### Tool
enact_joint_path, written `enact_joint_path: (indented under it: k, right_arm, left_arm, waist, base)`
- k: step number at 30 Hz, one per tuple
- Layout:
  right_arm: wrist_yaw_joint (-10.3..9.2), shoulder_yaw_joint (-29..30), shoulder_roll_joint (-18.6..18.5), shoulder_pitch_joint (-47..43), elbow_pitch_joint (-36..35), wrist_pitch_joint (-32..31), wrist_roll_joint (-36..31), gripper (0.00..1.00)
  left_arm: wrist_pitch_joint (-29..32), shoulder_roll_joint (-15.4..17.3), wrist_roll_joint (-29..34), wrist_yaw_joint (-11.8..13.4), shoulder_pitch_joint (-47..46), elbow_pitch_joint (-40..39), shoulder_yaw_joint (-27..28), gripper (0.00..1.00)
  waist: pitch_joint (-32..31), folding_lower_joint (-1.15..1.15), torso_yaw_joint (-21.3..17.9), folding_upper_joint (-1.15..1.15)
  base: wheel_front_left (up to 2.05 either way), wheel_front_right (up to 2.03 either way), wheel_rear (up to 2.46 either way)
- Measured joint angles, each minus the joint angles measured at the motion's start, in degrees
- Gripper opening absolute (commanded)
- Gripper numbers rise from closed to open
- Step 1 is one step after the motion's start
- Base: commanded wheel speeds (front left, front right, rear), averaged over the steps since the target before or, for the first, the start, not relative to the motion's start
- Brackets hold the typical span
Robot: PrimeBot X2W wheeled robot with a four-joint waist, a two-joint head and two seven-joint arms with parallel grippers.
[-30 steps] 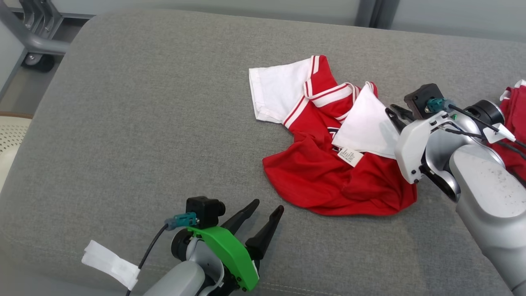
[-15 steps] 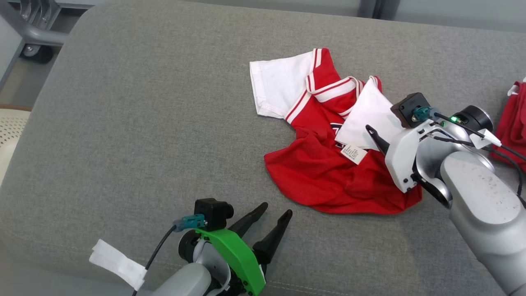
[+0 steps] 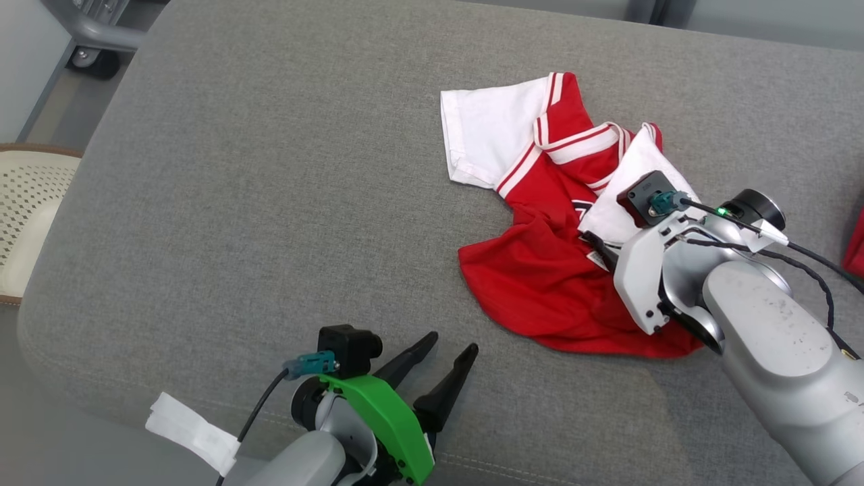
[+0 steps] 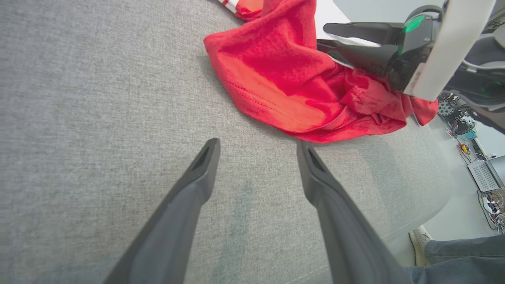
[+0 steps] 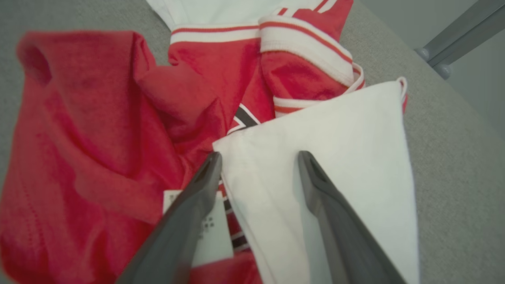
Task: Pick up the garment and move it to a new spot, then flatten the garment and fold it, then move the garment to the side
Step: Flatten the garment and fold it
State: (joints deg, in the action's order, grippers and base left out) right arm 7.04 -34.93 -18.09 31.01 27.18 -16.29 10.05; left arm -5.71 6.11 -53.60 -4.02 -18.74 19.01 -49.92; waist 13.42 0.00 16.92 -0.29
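Two pairs of fingers are mine, and both stand wide. My left fingers (image 3: 452,341) sit at the lower middle of the head view, spread over bare grey worktop (image 3: 270,202), closed on nothing. In the left wrist view they (image 4: 257,145) point at the near hem of the garment (image 4: 276,71), close to it but apart from it.

My right fingers (image 5: 260,155) are spread over the garment itself. In the right wrist view one finger lies across the care label (image 5: 219,240) and the other over the white sleeve (image 5: 347,165), with the sleeve's edge between them. I cannot tell whether the tips touch the cloth; they pinch nothing.

The garment (image 3: 540,283) is a red shirt with white sleeves and striped trim. It lies crumpled at the right middle of the head view, one white sleeve (image 3: 486,128) flat toward the upper middle, the red body bunched in folds. My right forearm (image 3: 769,337) covers its right edge.

Another red cloth (image 3: 856,243) shows at the right edge of the head view, well apart from the shirt. A cream perforated seat (image 3: 27,202) sits at the left edge, and a grey wheeled frame (image 3: 88,47) at the upper left. A white tag (image 3: 189,432) hangs by my left wrist. A person's leg in jeans (image 4: 453,248) and a shoe (image 4: 420,240) show at the lower right of the left wrist view.
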Motion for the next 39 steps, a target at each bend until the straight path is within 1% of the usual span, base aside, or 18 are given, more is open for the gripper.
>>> enact_joint_path:
  k: [10, 11, 12, 13, 14, 15, 17, 21, 23, 27, 31, 35, 39]
  right_arm:
    - [0.00, -0.7, -0.1, -0.2, 0.7, -1.4, 0.1, 1.00]
    - [0.00, -0.7, -0.1, -0.2, 0.7, -1.4, 0.1, 0.96]
    - [0.00, -0.7, -0.1, -0.2, 0.7, -1.4, 0.1, 0.86]
    - [0.01, -0.7, -0.1, -0.2, 0.7, -1.4, 0.2, 0.51]
    - [0.01, -0.6, -0.1, -0.2, 0.7, -1.4, 0.4, 0.43]
    - [0.01, -0.6, -0.1, -0.2, 0.7, -1.4, 0.5, 0.31]
    - [0.01, -0.2, -0.1, -0.2, 0.6, -1.3, 0.6, 0.15]
    - [-0.01, 0.6, 0.1, -0.1, 0.3, -0.3, 0.9, 0.03]
    - [-0.10, 1.2, 0.1, -0.1, 0.0, 0.1, 1.1, 0.00]
    - [-0.24, 1.8, 0.1, -0.1, -0.1, 0.6, 1.8, 0.00]
    - [-1.12, 2.7, 0.0, -0.1, -0.5, 1.1, 2.7, 0.00]
    - [-1.16, 3.3, -0.1, -0.4, -0.6, 1.5, 3.2, 0.00]
    - [-2.19, 4.6, -0.2, -1.6, -0.7, 2.0, 4.2, 0.00]
  left_arm:
    - [-0.5, 0.1, 0.0, 0.0, 0.0, 0.3, 0.5, 1.00]
    - [-0.5, 0.1, 0.0, 0.0, 0.0, 0.3, 0.5, 1.00]
    - [-0.5, 0.1, 0.0, 0.0, 0.0, 0.3, 0.5, 1.00]
    - [-0.5, 0.1, 0.0, 0.0, 0.0, 0.3, 0.5, 1.00]
    - [-0.8, 0.1, 0.0, 0.0, 0.0, 0.3, 0.5, 1.00]
    - [-1.0, 0.1, 0.0, 0.0, 0.0, 0.3, 0.6, 1.00]
    - [-1.0, 0.2, 0.1, 0.0, 0.0, 0.3, 0.7, 1.00]
    - [-1.4, 0.4, 0.4, 0.1, 0.0, 0.6, 1.1, 1.00]
    - [-1.4, 0.4, 0.4, 0.1, 0.0, 0.6, 1.1, 1.00]
    - [-1.5, 0.4, 0.4, 0.1, 0.0, 0.6, 1.2, 1.00]
    - [-1.5, 0.5, 0.4, 0.3, 0.0, 0.6, 1.2, 1.00]
    - [-1.5, 0.6, 0.4, 0.3, 0.0, 0.6, 1.2, 1.00]
    - [-1.5, 0.6, 0.5, 0.5, 0.0, 0.5, 0.9, 1.00]
  waist:
    - [0.1, 0.00, 0.3, 0.00]
    - [0.1, 0.00, 0.3, 0.00]
    - [0.2, 0.00, 0.3, 0.00]
    - [0.2, 0.00, 0.3, 0.00]
    - [0.2, 0.00, 0.3, 0.00]
    - [0.2, 0.00, 0.2, 0.00]
    - [0.2, 0.00, 0.1, 0.00]
    - [0.0, 0.00, -0.4, 0.00]
    - [-0.2, 0.00, -0.7, 0.00]
    - [-0.6, 0.00, -1.5, 0.00]
    - [-0.8, 0.00, -2.4, 0.00]
    - [-1.0, 0.00, -3.2, 0.00]
    - [-1.0, 0.00, -3.9, 0.00]
  base:
    - [0.00, 0.00, 0.00]
    - [0.00, 0.00, 0.00]
    - [0.00, 0.00, 0.00]
    - [0.00, 0.00, 0.00]
    - [0.00, 0.00, 0.00]
    - [0.00, 0.00, 0.00]
    - [0.00, 0.00, 0.00]
    - [0.00, 0.00, 0.00]
    - [0.00, 0.00, 0.00]
    - [0.00, 0.00, 0.00]
    - [0.00, 0.00, 0.00]
    - [0.00, 0.00, 0.00]
    - [0.00, 0.00, 0.00]
